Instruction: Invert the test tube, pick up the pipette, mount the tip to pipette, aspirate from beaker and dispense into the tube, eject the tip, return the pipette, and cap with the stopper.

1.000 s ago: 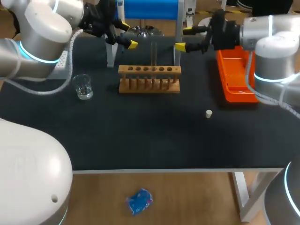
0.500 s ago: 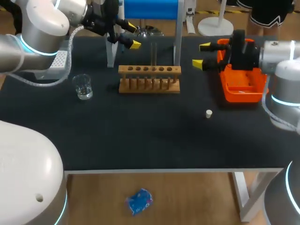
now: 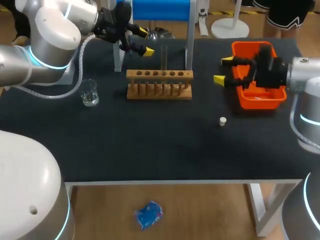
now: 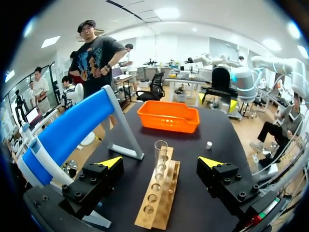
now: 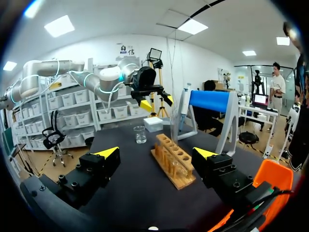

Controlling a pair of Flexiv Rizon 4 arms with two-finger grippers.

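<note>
A clear test tube (image 3: pixel 164 57) stands in the wooden rack (image 3: pixel 159 84), its open rim up in the left wrist view (image 4: pixel 161 153). My left gripper (image 3: pixel 145 42) hangs open just left of the tube and above the rack; the tube stands ahead between its fingers (image 4: pixel 160 162). My right gripper (image 3: pixel 223 70) is open and empty beside the orange tray (image 3: pixel 260 98), pointing at the rack (image 5: pixel 175 160). The glass beaker (image 3: pixel 90 92) sits left of the rack. A small white stopper (image 3: pixel 223 120) lies on the mat. The pipette (image 5: pixel 183 110) hangs on the blue-topped stand (image 3: pixel 157 9).
The stand's legs (image 3: pixel 118 56) rise behind the rack on both sides of the tube. A white tip box (image 5: pixel 153 124) sits behind the beaker (image 5: pixel 140 134). The black mat in front of the rack holds only the stopper (image 4: pixel 208 145).
My right gripper has drawn back from beside the tube, rightward and nearer, to the orange tray. My left gripper has shifted slightly right toward the tube. Both stayed open.
</note>
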